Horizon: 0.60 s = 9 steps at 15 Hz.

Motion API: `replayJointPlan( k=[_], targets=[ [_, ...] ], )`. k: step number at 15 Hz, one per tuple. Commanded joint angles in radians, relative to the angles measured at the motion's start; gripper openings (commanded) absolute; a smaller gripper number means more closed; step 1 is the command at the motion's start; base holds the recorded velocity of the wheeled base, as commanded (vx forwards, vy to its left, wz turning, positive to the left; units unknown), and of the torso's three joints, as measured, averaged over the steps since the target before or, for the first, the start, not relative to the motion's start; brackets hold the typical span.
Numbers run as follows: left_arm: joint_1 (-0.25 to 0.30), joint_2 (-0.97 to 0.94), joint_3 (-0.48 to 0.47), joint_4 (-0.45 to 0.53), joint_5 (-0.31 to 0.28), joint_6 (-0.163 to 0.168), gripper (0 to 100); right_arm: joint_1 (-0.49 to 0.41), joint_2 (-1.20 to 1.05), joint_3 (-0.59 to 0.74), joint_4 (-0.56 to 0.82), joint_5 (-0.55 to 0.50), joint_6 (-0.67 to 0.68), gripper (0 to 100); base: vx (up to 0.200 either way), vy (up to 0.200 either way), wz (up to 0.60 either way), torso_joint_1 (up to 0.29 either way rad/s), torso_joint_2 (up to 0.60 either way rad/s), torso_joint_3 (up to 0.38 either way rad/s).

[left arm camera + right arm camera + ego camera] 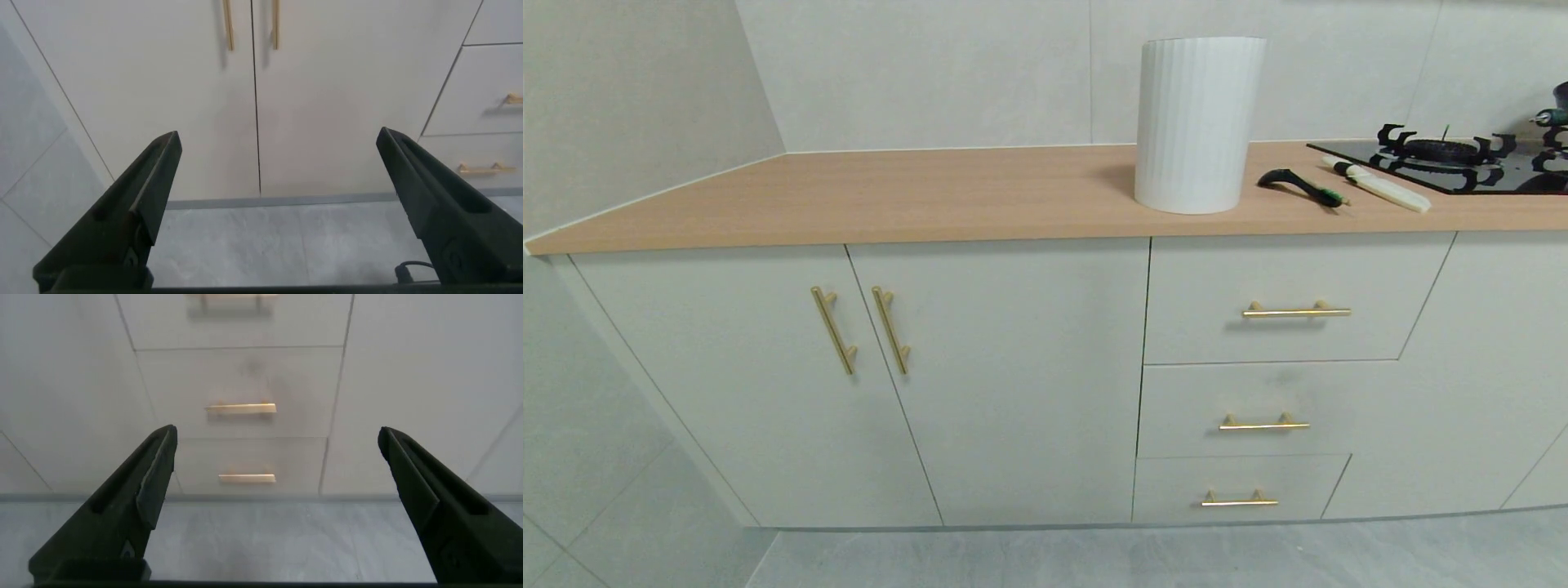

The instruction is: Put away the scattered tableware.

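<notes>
1. Surveying the head view first: a wooden table (890, 196) tops a run of pale cabinets. A tall white ribbed container (1196, 122) stands upright on it, right of centre. Its inside is hidden from this angle.
2. A black-handled utensil (1298, 188) with a green tip lies flat on the table, just beside the container on the robot's right and not touching it.
3. A cream-white utensil (1376, 184) lies farther right. It sits slantwise along the near edge of a black hob (1462, 175), which carries a black pan support (1441, 151).
4. Under the table are two cabinet doors (866, 384), shut, each with an upright brass handle. To their right are three stacked drawers (1258, 408), shut, each with a level brass handle.
5. In the left wrist view, the left end effector (278, 137) has its fingers spread wide with nothing between them. It hangs low before the seam of the two doors, with grey floor (286, 237) below.
6. In the right wrist view, the right end effector (276, 431) is likewise spread wide and empty. It faces the stacked drawers, well apart from the utensils on the table.
</notes>
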<state>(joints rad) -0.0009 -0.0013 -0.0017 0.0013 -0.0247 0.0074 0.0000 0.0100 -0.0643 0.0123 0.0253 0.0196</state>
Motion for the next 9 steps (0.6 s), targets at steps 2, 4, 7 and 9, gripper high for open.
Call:
replayJointPlan(
  k=[2,4,7,9],
  targets=[
    [0.001,0.001,0.0,0.0,0.0,0.0,100,0.074,0.286,-0.201,0.04,0.051,0.06,100,0.0,0.0,0.0,0.0,0.0,0.0],
    [0.001,0.001,0.0,0.0,0.0,0.0,100,0.129,0.495,-0.239,0.038,0.065,0.06,100,0.0,0.0,0.0,0.0,0.0,0.0],
    [0.001,0.001,0.0,0.0,0.0,0.0,100,0.149,0.947,-0.332,-0.055,0.065,0.06,100,0.0,0.0,0.0,0.0,0.0,0.0],
    [0.001,0.001,0.0,0.0,0.0,0.0,100,0.149,1.197,-0.338,-0.249,0.059,0.057,100,0.0,0.0,0.0,0.0,0.0,0.0]
  ],
)
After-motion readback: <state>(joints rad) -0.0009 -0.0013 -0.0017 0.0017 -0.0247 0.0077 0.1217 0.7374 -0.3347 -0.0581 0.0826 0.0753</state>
